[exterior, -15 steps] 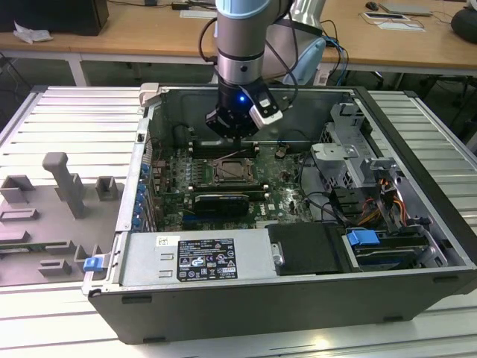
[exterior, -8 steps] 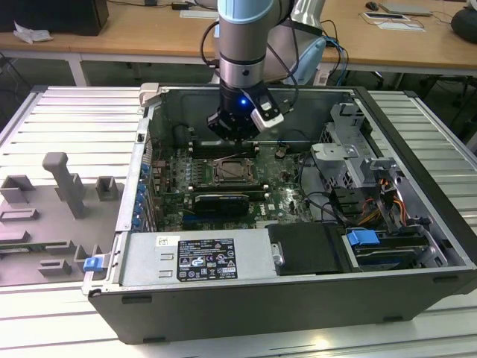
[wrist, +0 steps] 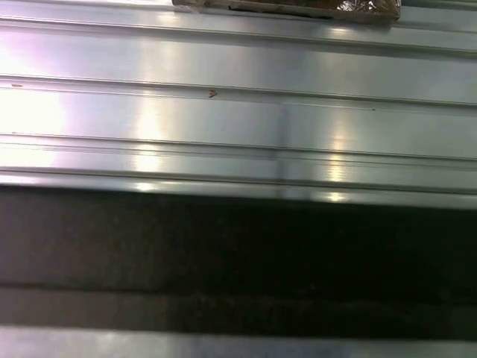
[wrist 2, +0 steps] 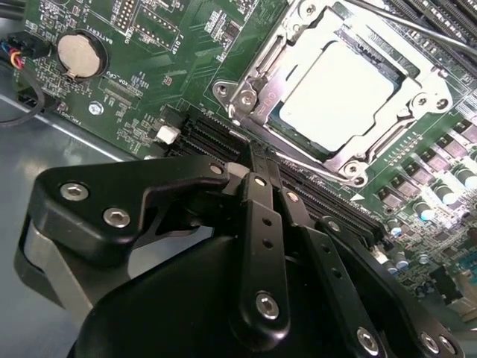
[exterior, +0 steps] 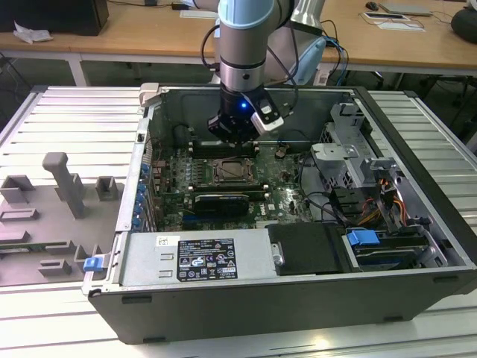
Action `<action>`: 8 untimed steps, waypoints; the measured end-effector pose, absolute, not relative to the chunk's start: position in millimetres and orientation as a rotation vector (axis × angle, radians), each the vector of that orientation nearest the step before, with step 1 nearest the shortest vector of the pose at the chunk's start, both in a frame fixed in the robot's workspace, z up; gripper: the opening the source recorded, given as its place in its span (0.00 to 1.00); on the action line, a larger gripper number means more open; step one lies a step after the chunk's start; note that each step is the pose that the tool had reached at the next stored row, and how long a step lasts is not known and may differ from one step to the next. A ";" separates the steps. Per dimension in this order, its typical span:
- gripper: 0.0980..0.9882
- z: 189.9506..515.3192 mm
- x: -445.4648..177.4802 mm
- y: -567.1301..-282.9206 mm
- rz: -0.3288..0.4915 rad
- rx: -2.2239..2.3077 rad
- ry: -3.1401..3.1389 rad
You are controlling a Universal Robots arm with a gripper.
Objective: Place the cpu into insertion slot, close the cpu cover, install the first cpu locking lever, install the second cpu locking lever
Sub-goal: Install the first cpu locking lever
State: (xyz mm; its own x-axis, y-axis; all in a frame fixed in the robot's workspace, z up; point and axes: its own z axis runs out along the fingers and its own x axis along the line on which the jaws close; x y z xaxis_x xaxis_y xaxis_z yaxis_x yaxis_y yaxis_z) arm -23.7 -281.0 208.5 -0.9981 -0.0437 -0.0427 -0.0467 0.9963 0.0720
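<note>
Silvery ribbed metal forms the bench (exterior: 67,112), and an open computer case (exterior: 298,306) lies on it in the middle of the exterior view. Grey moulded fixtures (exterior: 52,201) sit on the bench at the exterior view's left. The arm (exterior: 242,45) comes down from the upper middle of that view into the case, and its tool (exterior: 232,133) hangs over the green motherboard (exterior: 287,190). It is just above and behind the insertion slot (exterior: 235,171), and I cannot tell whether it touches the board.

In the second wrist view the tool (wrist 2: 252,153) has its two black fingers (wrist 2: 261,216) lying side by side with the tips together. It is closed, and nothing shows between them. The tips end over the long black memory slots (wrist 2: 212,134), just beside the socket.

The cpu (wrist 2: 339,82) sits flat in the insertion slot with its pale metal top facing up. The cpu cover (wrist 2: 257,78) lies down around it, and the chip shows through the frame's square window. A thin metal rod (wrist 2: 417,26) runs past the far side of the socket; whether it is latched I cannot tell. A round coin battery (wrist 2: 78,54) sits on the board well apart from the socket.

The first wrist view looks along a ribbed silvery surface (wrist: 238,112) with a dark band (wrist: 238,253) beside it.
</note>
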 end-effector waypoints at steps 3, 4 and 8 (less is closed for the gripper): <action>0.01 207.1 -23.4 -281.0 0.109 -0.070 3.098; 0.01 206.8 -23.4 -281.0 0.107 -0.070 3.098; 0.01 204.4 -22.7 -281.0 0.084 -0.071 3.099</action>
State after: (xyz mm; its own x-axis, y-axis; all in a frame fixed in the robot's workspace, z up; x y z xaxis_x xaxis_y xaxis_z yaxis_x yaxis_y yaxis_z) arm -22.7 -281.0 204.4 -0.9981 -0.0445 -0.0418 -0.0467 0.9975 0.0532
